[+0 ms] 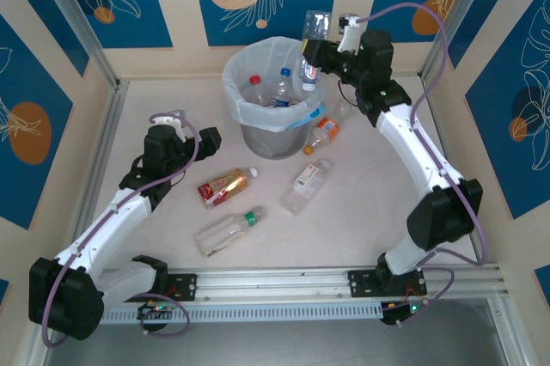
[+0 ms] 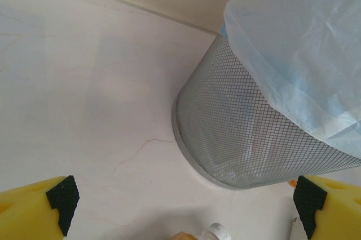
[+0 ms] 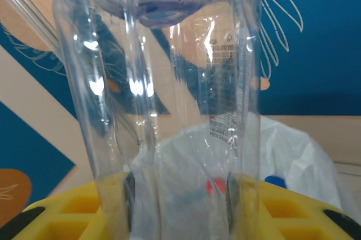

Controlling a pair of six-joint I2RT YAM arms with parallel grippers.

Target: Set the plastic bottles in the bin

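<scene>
- Bench [image 1: 361, 211]: smooth, pale, with faint hairline marks. Four bottles lie on their sides on it, none touching another.
- Green-capped bottle [image 1: 228, 230]: the nearest, with a clear body. The red-labelled bottle [image 1: 222, 187] lies just beyond it, and the white-capped bottle [image 1: 305, 186] is to the right.
- Handling, as judged: the bottles are thin clear plastic, light and apparently empty. They are slick and round, so liable to roll or slip out of a pinch, and the walls would dent under force. Take hold across the mid-body, square to the long axis, with a moderate squeeze.
- Left end effector [image 1: 207, 137]: jaws spread wide, gripping nothing, well above the bench to the left of the bin. The fingers are yellow with black pads.
- Orange-labelled bottle [image 1: 322, 134]: at the bin's right foot, either touching it or just beside it; cannot tell which.
- Bin [image 1: 275, 138]: round grey wire mesh, narrowing to the base, lined with a thin translucent bag [image 1: 236, 82] folded over the rim. The binned bottles [image 1: 279, 87] number at least two, with red and blue caps.
- Right end effector [image 1: 320, 55]: clamped on the held bottle [image 1: 315, 27], which hangs cap down over the bin's far-right rim. Its wall is clear and fluted, with fine print on it.
</scene>
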